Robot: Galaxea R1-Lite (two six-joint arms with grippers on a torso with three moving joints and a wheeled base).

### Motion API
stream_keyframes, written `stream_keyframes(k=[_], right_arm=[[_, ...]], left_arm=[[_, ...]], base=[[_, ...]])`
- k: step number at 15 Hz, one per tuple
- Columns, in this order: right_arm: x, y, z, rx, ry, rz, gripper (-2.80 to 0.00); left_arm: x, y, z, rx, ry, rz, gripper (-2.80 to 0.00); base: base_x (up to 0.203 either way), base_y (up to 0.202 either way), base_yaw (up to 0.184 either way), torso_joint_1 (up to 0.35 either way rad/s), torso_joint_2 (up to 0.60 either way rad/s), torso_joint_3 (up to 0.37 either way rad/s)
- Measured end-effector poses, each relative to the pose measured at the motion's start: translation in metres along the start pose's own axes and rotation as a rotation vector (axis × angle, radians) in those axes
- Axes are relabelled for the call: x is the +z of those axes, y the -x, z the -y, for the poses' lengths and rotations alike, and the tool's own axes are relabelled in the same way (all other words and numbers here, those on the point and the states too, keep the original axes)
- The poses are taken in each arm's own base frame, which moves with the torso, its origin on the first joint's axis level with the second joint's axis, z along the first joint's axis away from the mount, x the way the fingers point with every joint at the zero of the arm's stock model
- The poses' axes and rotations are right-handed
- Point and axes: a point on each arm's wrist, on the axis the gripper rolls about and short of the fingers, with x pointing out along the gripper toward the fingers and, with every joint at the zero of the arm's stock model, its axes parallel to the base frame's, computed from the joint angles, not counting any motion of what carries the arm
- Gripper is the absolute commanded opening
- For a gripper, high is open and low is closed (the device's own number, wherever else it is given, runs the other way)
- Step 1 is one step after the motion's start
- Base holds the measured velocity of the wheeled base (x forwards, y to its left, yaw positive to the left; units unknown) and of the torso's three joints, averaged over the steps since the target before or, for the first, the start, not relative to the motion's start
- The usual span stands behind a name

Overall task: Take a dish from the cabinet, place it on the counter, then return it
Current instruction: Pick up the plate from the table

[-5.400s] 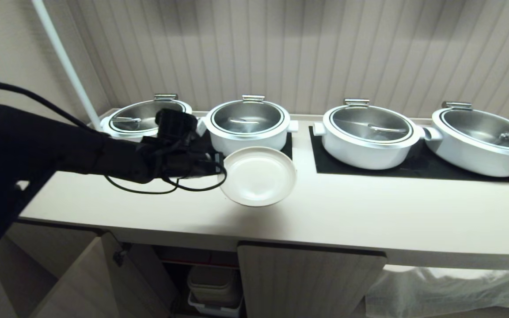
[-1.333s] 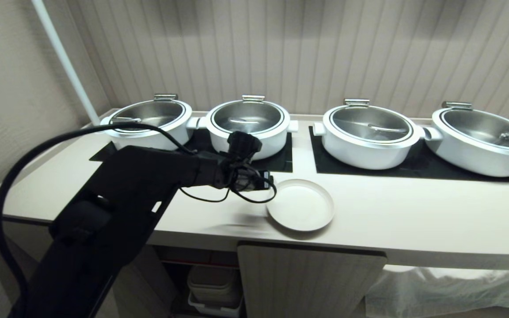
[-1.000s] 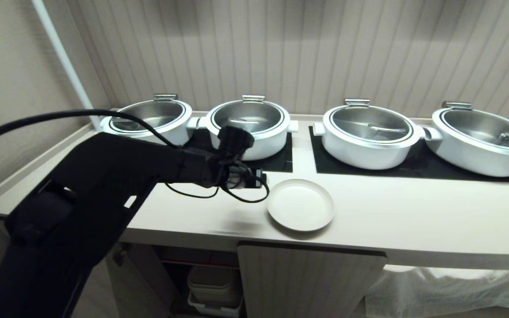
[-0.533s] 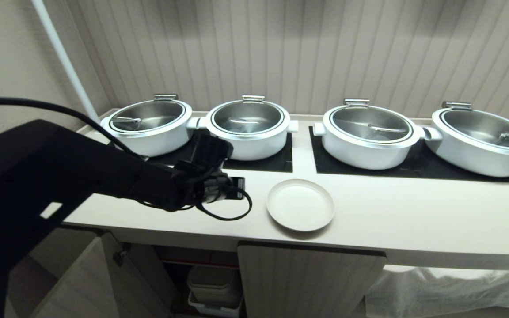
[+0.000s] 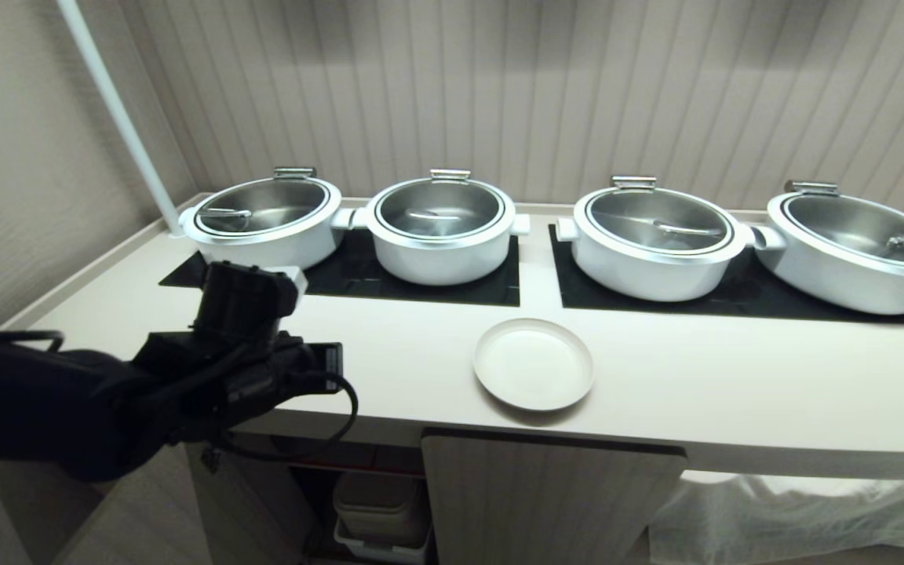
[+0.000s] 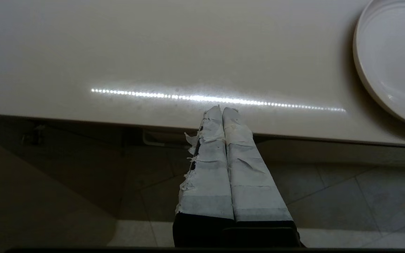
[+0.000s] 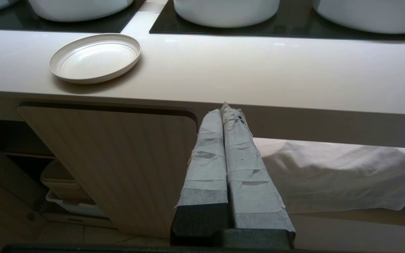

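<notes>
One dish on the counter; four pots; left end effector closed, empty.

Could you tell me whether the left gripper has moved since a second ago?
Yes: the left gripper has pulled leftward, away from the dish.

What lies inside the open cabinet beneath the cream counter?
Inside the beige fluted cabinet, stacked pale lidded containers sit below a red-edged shelf; the closed door hides everything further right.
</notes>
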Motion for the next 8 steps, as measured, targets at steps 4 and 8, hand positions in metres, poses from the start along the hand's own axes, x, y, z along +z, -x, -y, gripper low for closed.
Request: stream_keyframes(k=[4,8], right_arm=[[0.0,0.0,0.0,-0.001,0.0,0.0,-2.8],[0.0,0.0,0.0,0.0,0.0,0.0,-2.8]], left_arm=[[-0.03,0.042,-0.033,0.089,0.022,0.016,-2.8],[-0.061,0.08,-0.067,0.174,0.033,0.02,-2.8]], base=[[0.0,0.0,0.0,0.0,0.0,0.0],[0.0,0.0,0.0,0.0,0.0,0.0]])
